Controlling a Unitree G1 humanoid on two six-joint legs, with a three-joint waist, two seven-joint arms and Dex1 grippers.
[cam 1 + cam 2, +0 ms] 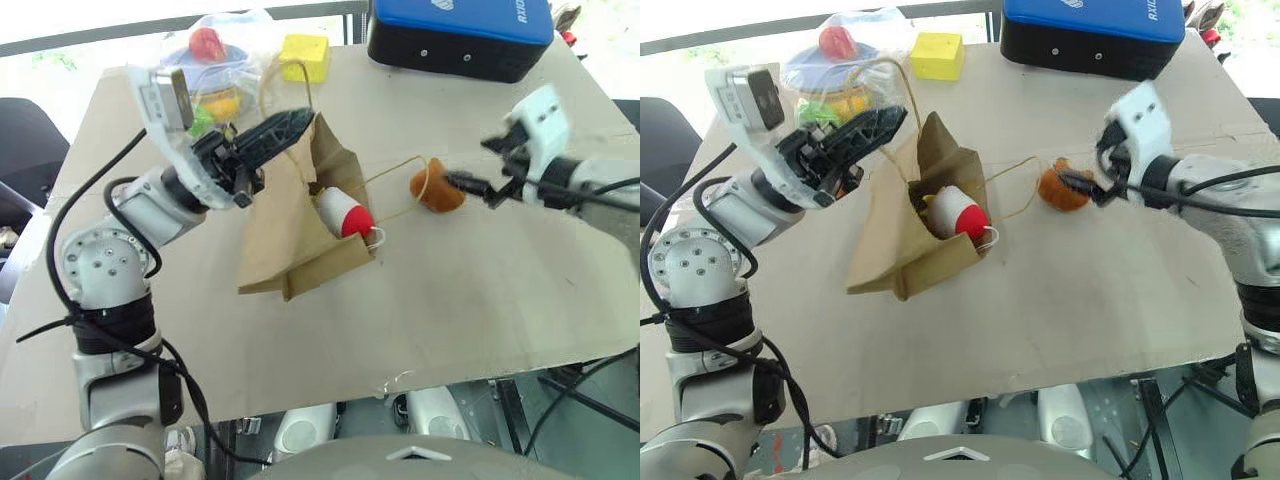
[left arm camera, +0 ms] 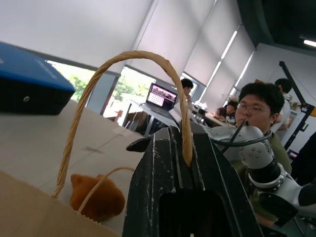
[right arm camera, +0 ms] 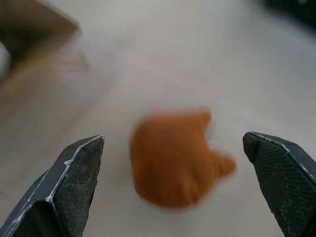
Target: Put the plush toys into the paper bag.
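The left arm is bent up at the elbow, its forearm raised over the table's left side, and the left gripper points to the right and slightly forward with its two black fingers pressed together. The right arm reaches in from the right, wrist angled downward, and the right gripper has its fingers spread wide apart.

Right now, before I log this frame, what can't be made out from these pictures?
- White plush: its face and far end, hidden inside the paper bag mouth in the eye views.
- Orange bear plush: features smeared by blur in the right wrist view.
- Right gripper: contact with the bear can't be judged.
- Left gripper: shut on the bag handle; the handle's lower part is hidden.
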